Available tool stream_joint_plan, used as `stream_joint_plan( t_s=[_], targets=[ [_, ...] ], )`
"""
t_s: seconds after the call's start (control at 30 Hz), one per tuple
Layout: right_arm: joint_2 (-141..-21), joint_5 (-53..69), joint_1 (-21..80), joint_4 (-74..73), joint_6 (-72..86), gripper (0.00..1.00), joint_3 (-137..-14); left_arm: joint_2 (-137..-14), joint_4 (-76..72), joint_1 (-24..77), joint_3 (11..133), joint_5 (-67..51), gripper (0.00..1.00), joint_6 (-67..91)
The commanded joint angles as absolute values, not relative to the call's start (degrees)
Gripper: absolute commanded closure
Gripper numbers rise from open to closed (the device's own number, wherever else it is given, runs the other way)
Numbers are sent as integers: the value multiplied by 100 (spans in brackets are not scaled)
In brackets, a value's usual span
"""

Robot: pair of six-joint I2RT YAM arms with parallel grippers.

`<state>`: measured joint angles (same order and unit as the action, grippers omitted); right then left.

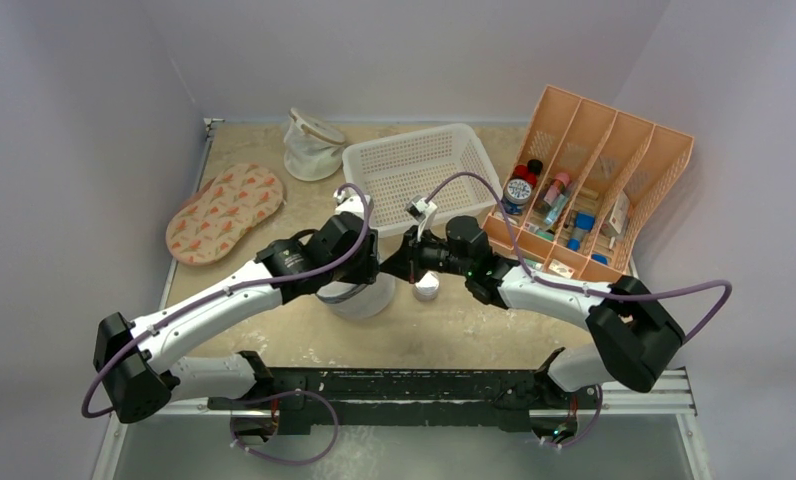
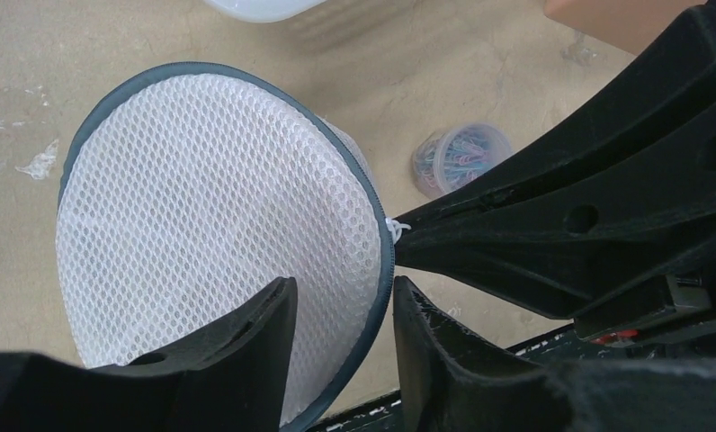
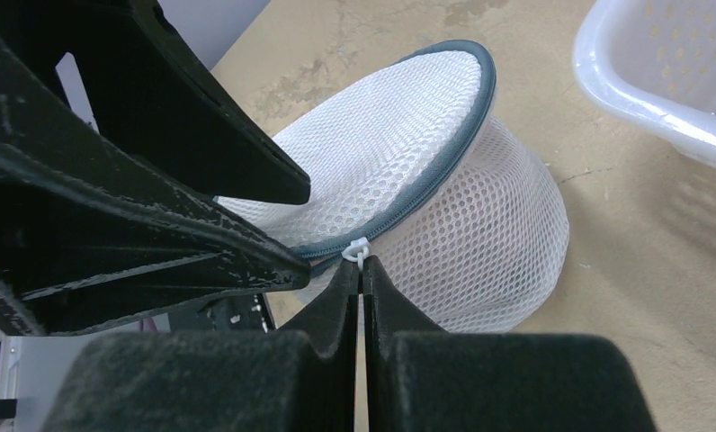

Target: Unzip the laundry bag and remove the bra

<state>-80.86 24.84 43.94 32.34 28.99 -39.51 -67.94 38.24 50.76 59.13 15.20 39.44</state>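
The tan table (image 1: pixel 454 335) has the laundry bag (image 2: pixel 210 225) sitting about mid-table, just near of the white basket (image 1: pixel 358 160), and both arms meet right over it. The bag's upright with its mesh lid on top, and the grey-blue zip looks closed all the way round what's visible. The left gripper (image 2: pixel 341 292) is roughly half open and straddles the lid's rim: one finger over the mesh, the other outside. Hard to say if either pad actually touches it. The right gripper (image 3: pixel 362 267) comes in from the right with its jaws pinched tight on the little white zipper pull (image 3: pixel 355 251) at the bag's right edge. A small jar of paper clips (image 2: pixel 460 157) sits just right of the bag.
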Motion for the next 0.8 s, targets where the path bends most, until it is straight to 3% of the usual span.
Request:
stream_joint_plan(
  t_s=[0.0,0.37,0.77],
  targets=[
    [-7921,2514,4421,3557,2985,100,-3918,-6900,3689,5062,5972,1640,61,3921],
    [-7973,2576,4405,3517,3084,100,-3882,-6869,4339,5058,6236,1922,99,3329],
    [-8508,2714,4134,3095,2329,100,-4397,-6478,4755,5060,6163,1995,100,3249]
  ],
)
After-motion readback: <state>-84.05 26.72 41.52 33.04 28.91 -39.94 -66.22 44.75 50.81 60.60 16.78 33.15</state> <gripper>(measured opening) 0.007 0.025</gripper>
